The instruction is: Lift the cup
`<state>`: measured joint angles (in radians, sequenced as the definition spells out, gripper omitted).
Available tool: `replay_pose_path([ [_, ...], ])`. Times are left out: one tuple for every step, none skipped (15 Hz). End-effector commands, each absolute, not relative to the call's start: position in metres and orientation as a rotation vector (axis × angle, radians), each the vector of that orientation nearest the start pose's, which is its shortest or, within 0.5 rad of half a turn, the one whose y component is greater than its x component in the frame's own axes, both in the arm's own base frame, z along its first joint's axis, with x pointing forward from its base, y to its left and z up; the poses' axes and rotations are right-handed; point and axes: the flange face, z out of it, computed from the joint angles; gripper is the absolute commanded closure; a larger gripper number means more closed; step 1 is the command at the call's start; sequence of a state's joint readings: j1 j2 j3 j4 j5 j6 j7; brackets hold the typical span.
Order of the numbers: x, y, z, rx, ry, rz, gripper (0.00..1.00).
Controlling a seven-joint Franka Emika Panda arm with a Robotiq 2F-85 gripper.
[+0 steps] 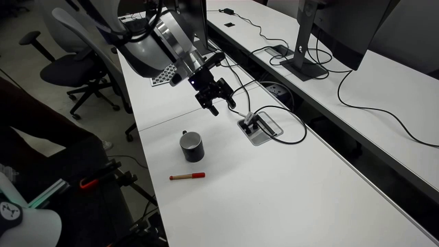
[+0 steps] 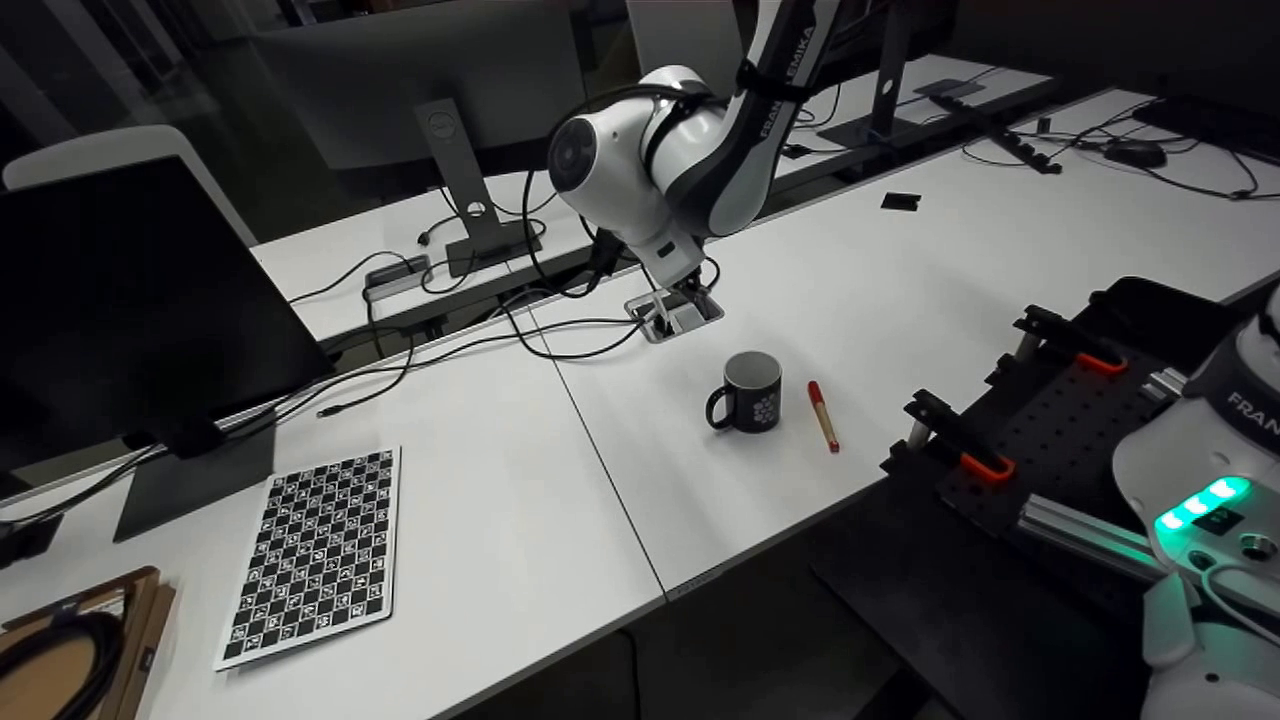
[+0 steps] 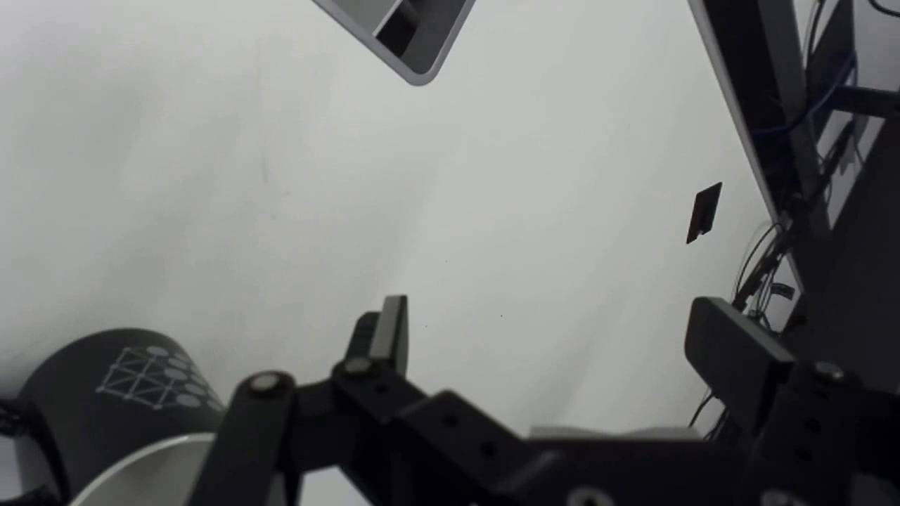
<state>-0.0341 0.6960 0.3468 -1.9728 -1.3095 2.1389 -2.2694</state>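
Observation:
The cup (image 1: pixel 194 152) is a dark grey mug with a light inside, a handle and pale markings. It stands upright on the white table in both exterior views (image 2: pixel 757 408). In the wrist view the cup (image 3: pixel 91 393) is at the lower left, outside the jaws, partly covered by a finger and cut off by the frame. My gripper (image 1: pixel 223 107) is above the table, apart from the cup. Its fingers are spread wide with only table surface between them in the wrist view (image 3: pixel 552 327). In an exterior view the arm mostly hides the gripper.
A red-and-tan pen (image 1: pixel 187 176) lies beside the cup (image 2: pixel 823 416). A table socket box (image 1: pixel 279 132) with looping black cables (image 1: pixel 303 137) is near the gripper. A checkered board (image 2: pixel 320 550) and a monitor (image 2: pixel 140 310) stand farther along. The black robot mount (image 2: pixel 1050 440) adjoins the table edge.

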Motion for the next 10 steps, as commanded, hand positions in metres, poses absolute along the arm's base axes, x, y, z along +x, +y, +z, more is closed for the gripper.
replay_pose_path([
  [0.5538, 0.1503, 0.1078, -0.402, 2.705, -1.120, 0.00],
  [0.5534, 0.1532, 0.1054, -0.345, 2.693, -1.119, 0.00],
  [0.5528, 0.1561, 0.1034, -0.291, 2.684, -1.103, 0.00],
  [0.5519, 0.1586, 0.1022, -0.239, 2.676, -1.085, 0.00],
  [0.5490, 0.1562, 0.1029, -0.327, 2.710, -1.110, 0.00],
  [0.5483, 0.1582, 0.1024, -0.292, 2.701, -1.106, 0.00],
  [0.5478, 0.1596, 0.1022, -0.274, 2.696, -1.103, 0.00],
  [0.5478, 0.1600, 0.1022, -0.263, 2.693, -1.102, 0.00],
  [0.5481, 0.1597, 0.1023, -0.256, 2.692, -1.101, 0.00],
  [0.5485, 0.1591, 0.1024, -0.253, 2.691, -1.101, 0.00],
])
